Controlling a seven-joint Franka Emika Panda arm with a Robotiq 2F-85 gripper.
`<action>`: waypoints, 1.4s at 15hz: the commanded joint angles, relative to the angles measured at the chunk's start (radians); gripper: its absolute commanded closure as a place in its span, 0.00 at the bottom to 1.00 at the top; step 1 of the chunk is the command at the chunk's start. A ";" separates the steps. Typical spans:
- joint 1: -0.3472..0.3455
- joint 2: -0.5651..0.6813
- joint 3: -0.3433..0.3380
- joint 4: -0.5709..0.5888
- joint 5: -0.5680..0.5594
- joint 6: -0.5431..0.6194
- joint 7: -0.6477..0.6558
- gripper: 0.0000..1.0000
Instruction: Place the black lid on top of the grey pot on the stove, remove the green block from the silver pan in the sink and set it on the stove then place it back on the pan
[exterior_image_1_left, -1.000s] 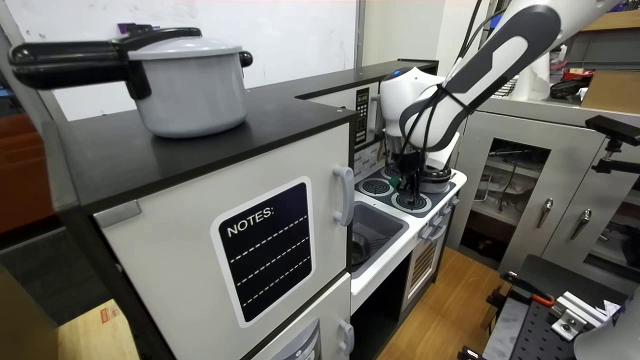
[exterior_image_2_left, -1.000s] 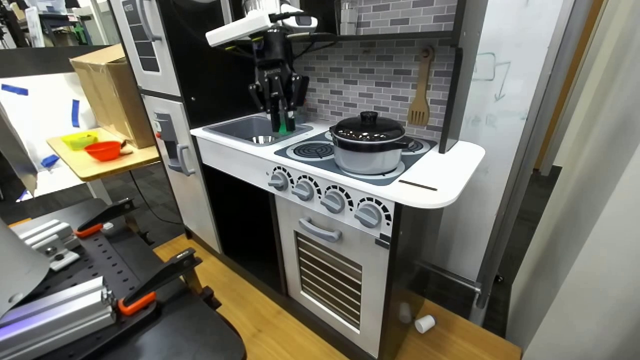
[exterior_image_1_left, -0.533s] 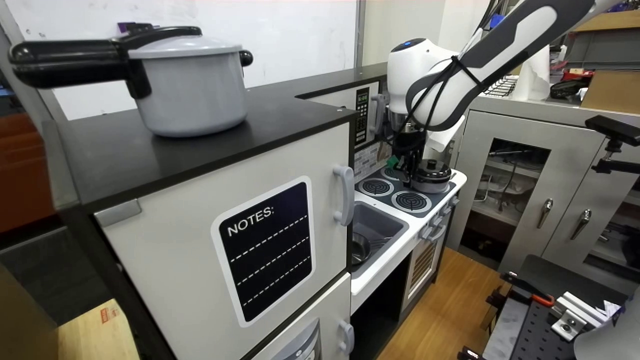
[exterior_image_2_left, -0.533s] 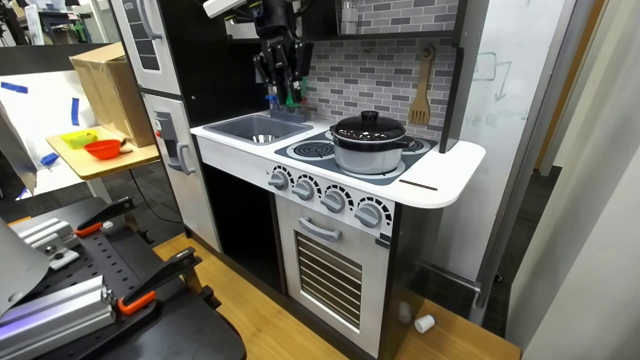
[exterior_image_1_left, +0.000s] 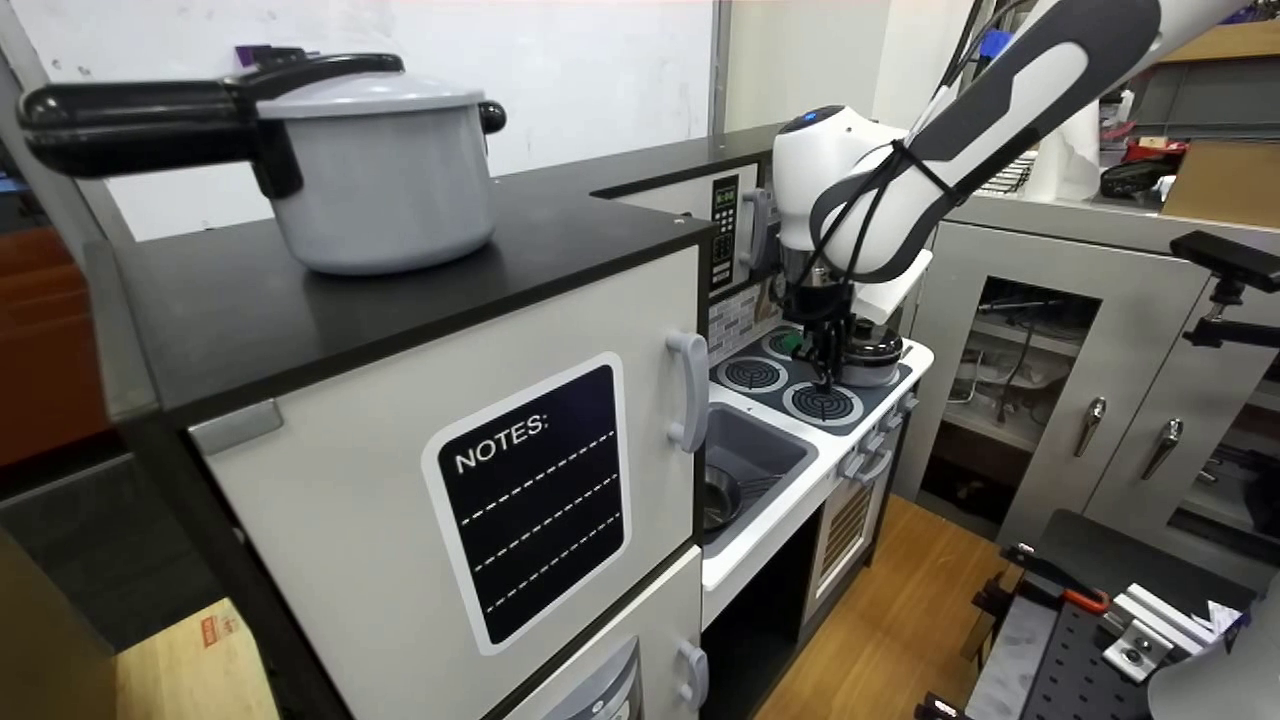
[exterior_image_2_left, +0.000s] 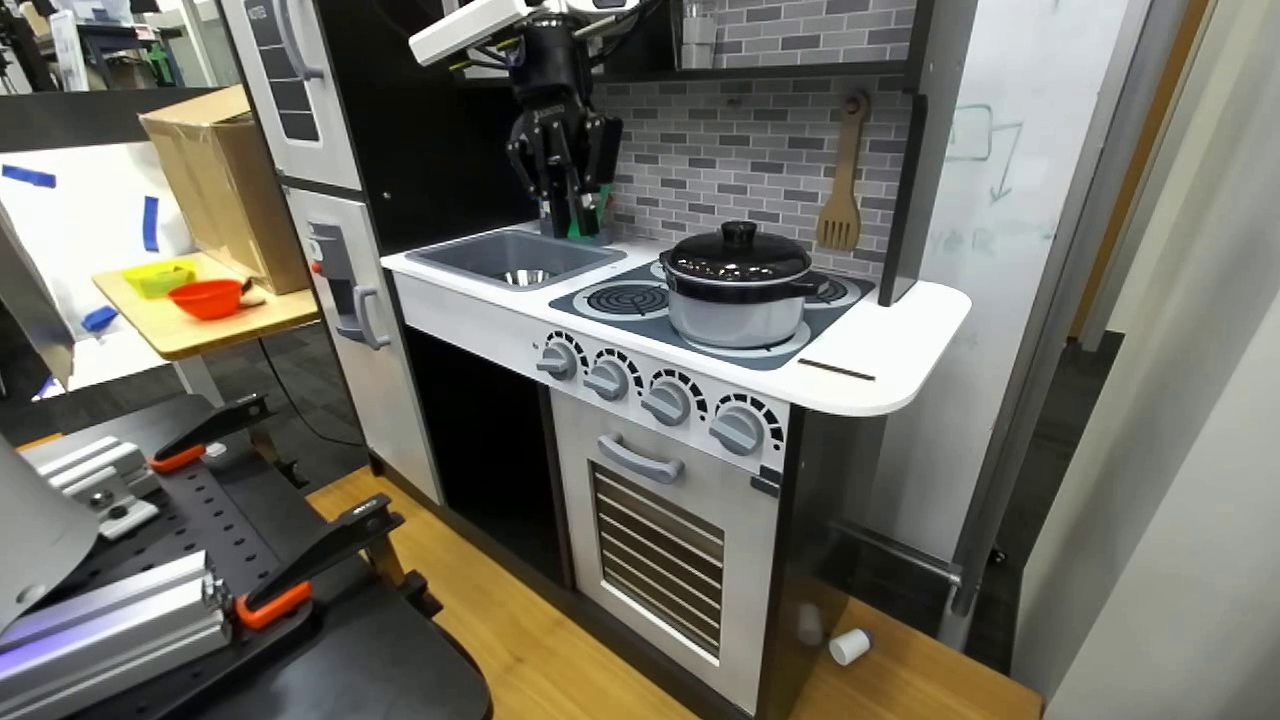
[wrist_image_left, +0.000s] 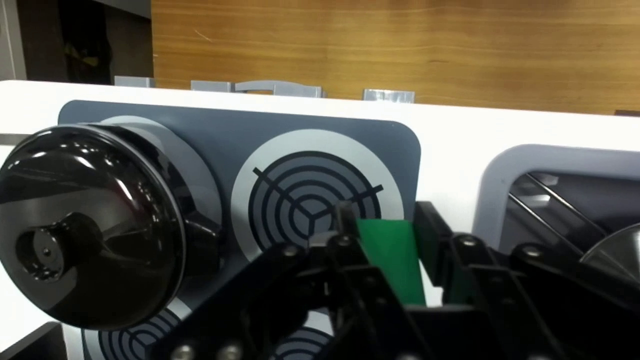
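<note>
My gripper (wrist_image_left: 386, 216) is shut on the green block (wrist_image_left: 392, 257), which sits between its two fingers in the wrist view. It hangs in the air near the border between the stove (wrist_image_left: 225, 135) and the sink (wrist_image_left: 490, 200). Both exterior views show the gripper (exterior_image_2_left: 575, 222) raised, with only a bit of the green block (exterior_image_1_left: 792, 343) visible. The black lid (exterior_image_2_left: 738, 255) rests on the grey pot (exterior_image_2_left: 735, 318), on a burner at the stove's front. The silver pan (exterior_image_2_left: 525, 277) lies in the sink, partly hidden in each view.
A wire rack (wrist_image_left: 565, 207) lies inside the sink. The tiled wall (exterior_image_2_left: 750, 150) rises behind the stove, with a wooden spatula (exterior_image_2_left: 842, 200) hung on it. A tall cabinet with a large pale-grey pot (exterior_image_1_left: 380, 180) on top flanks the sink.
With the green block held, my gripper rose during the first half second, then came partway down. It now stands higher than a second ago. The pot and lid have not moved.
</note>
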 joint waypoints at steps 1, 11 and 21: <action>-0.016 0.027 0.000 -0.001 0.006 0.009 0.010 0.92; -0.024 0.056 -0.010 0.004 0.027 0.001 -0.002 0.92; -0.021 0.058 -0.007 0.013 0.039 0.001 0.001 0.02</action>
